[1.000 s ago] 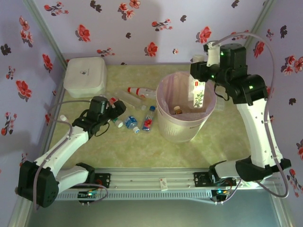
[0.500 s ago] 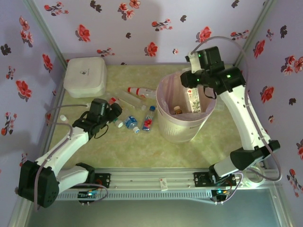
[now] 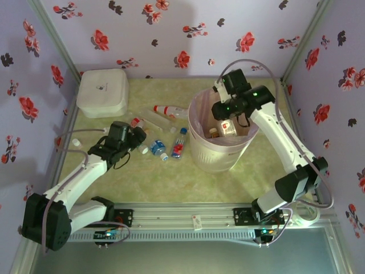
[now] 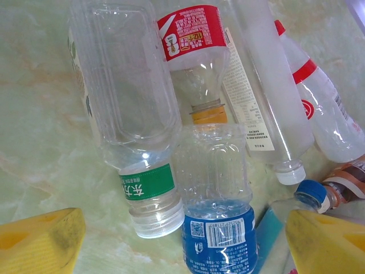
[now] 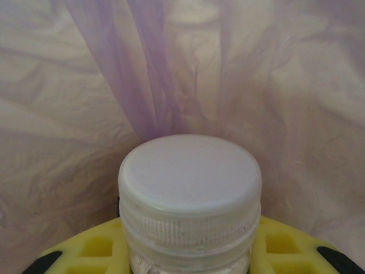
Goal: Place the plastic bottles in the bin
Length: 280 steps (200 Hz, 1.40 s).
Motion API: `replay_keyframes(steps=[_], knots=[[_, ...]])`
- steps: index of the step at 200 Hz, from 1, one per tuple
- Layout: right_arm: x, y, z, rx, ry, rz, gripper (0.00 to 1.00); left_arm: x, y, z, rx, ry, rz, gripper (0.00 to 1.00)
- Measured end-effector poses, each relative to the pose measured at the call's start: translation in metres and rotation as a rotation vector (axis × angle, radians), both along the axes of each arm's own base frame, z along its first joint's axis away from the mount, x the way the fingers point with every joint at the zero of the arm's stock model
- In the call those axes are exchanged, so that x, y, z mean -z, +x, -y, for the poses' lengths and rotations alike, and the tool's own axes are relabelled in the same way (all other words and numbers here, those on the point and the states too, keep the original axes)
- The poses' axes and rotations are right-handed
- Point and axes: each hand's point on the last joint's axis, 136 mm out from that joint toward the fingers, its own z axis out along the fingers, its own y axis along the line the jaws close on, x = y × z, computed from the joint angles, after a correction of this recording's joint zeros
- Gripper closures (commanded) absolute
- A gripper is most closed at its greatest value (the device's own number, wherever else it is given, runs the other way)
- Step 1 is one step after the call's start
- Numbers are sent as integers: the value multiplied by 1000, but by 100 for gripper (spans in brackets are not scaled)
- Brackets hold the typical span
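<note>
Left claw (image 4: 182,242), spread wide, hovers over bottles (image 4: 137,114) crowded on the table (image 4: 34,142); closing here could pinch two or roll them away. Right claw (image 3: 224,116) pinches a white-capped bottle (image 5: 190,171) inside the bin (image 3: 219,157), where the loose liner (image 5: 85,85) could snag it.

The white-capped bottle (image 5: 190,177) is cut off below its neck by the bottom edge, as are the yellow right fingers (image 5: 296,245) flanking it; the liner (image 5: 85,114) behind is blurred. The left fingers (image 4: 40,240) are cropped at the bottom corners, and the blue-labelled bottle (image 4: 219,237) runs off that same edge. From above, the right arm (image 3: 268,114) hides much of the inside of the bin (image 3: 214,158).
</note>
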Motion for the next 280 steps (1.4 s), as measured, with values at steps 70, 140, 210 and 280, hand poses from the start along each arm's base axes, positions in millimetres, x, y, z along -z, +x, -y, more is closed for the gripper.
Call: replay_keyframes(steps=[70, 140, 210, 280], knots=[[49, -5, -3, -7, -30, -66, 85, 9, -2, -6, -73, -32, -30, 12], [75, -6, -11, -8, -30, -100, 84, 13, -2, -6, -93, -44, -46, 13], [104, -3, -12, 3, -71, -151, 58, 16, -2, -6, -98, -44, -56, 14], [28, 7, -16, 24, 38, 26, 32, 29, -4, -8, -141, -59, -100, 17]])
